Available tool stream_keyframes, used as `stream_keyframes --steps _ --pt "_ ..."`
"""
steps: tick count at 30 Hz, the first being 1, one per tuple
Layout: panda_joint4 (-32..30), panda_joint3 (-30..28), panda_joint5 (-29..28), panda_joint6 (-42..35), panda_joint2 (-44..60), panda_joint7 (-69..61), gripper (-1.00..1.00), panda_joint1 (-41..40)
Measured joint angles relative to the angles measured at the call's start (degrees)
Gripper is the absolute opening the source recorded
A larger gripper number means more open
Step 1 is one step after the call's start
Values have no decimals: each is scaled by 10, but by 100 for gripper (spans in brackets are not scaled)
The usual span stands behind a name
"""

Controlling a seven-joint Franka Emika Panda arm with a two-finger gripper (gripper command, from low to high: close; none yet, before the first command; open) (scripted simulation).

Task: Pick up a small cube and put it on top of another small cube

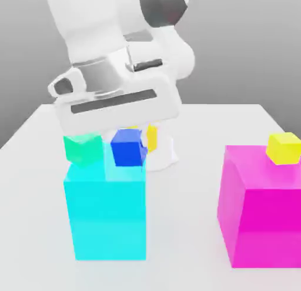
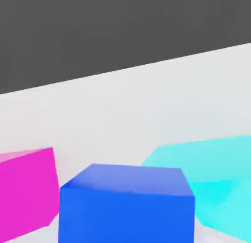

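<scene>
The small cube [image 1: 128, 147], solid deep blue, is at the top of the big cyan block [image 1: 106, 213], right beside a small green cube [image 1: 82, 149] that rests on that block. My gripper [image 1: 127, 133] hangs straight over the blue cube and is shut on it. The white hand [image 1: 114, 96] ends just above the cube's upper edge. I cannot tell whether the cube touches the cyan top. In the hand view the blue cube [image 2: 126, 205] looms very close, with the cyan block [image 2: 215, 183] and the magenta block [image 2: 27, 188] on either side.
A big magenta block [image 1: 258, 207] stands on the exterior view's right with a small yellow cube [image 1: 284, 147] on top. Another yellow cube [image 1: 151, 137] peeks out behind the blue one. The white table [image 1: 182, 225] spreads between the two big blocks.
</scene>
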Motion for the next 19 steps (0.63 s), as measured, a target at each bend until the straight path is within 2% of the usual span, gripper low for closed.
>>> stream_keyframes --steps 11,15,16,19 --pt "-99 107 -85 -106 -227 181 -100 -68" --pt "-161 121 -88 -38 -223 193 -100 -77" --pt "-177 122 -87 -17 -218 193 100 -78" --pt "-177 122 -87 -17 -218 193 100 -78"
